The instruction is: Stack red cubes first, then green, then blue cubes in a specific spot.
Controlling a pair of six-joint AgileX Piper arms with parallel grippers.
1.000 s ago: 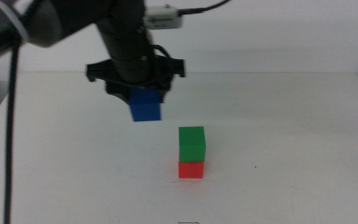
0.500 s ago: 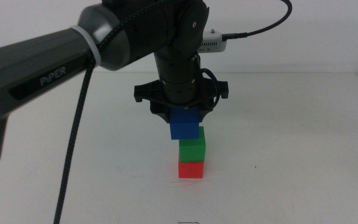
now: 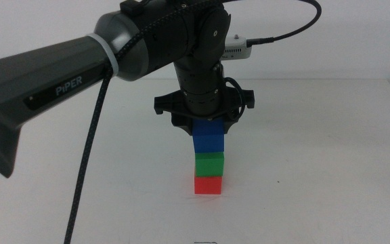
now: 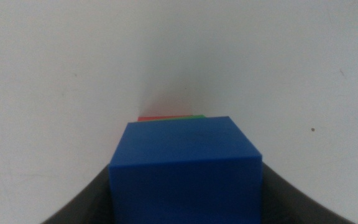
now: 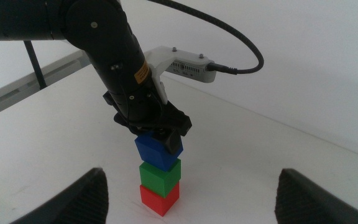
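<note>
- red cube [image 3: 208,184] sits on the white table [image 3: 317,169], front-centre in the middle view, bottom of the stack
- green cube [image 3: 209,163] sits squarely on the red cube, edges about flush
- blue cube [image 3: 208,137] is right over the green cube, at or just above its top face; can't tell if they touch; in the right wrist view it looks slightly turned against the green cube below
- left gripper [image 3: 207,125] comes down from above, jaws clamped on the blue cube's sides; left arm [image 3: 80,64] reaches in from the left of the middle view
- left wrist view: blue cube [image 4: 185,168] fills the space between the dark jaws, slivers of green [image 4: 188,116] and red [image 4: 157,117] show past its far edge
- right gripper [image 5: 191,193] waits well back from the stack, jaws spread wide apart, nothing between them
- small white camera box with cable [image 3: 235,49] sits on the left wrist, behind the stack
</note>
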